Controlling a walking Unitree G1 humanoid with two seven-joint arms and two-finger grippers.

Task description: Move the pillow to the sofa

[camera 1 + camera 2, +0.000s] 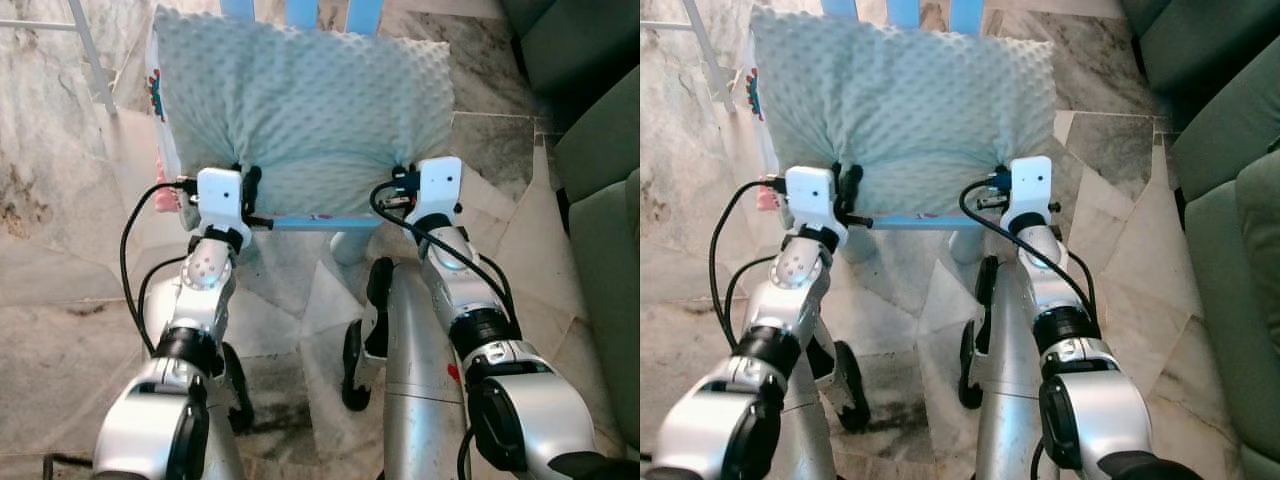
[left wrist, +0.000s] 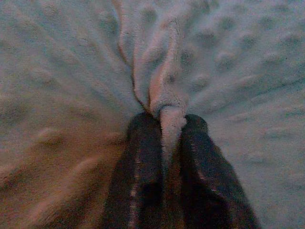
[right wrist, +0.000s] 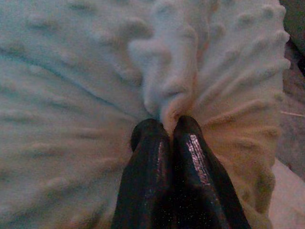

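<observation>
A pale mint, dimpled pillow (image 1: pixel 300 110) stands against a small blue chair (image 1: pixel 320 222) in front of me. My left gripper (image 1: pixel 248 185) is shut on a fold of fabric near the pillow's lower left edge, and the left wrist view shows the pinched ridge (image 2: pixel 167 114) between the black fingers (image 2: pixel 143 167). My right gripper (image 1: pixel 402 180) is shut on the pillow's lower right edge; a bunched fold (image 3: pixel 167 95) rises from between its fingertips. The green sofa (image 1: pixel 600 210) runs along the right side.
Marble tiled floor (image 1: pixel 60 300) lies all around. A white frame leg (image 1: pixel 90 50) stands at the far left. A pink object (image 1: pixel 163 200) peeks out beside the chair's left side. My own legs and wheels (image 1: pixel 355 370) are below the arms.
</observation>
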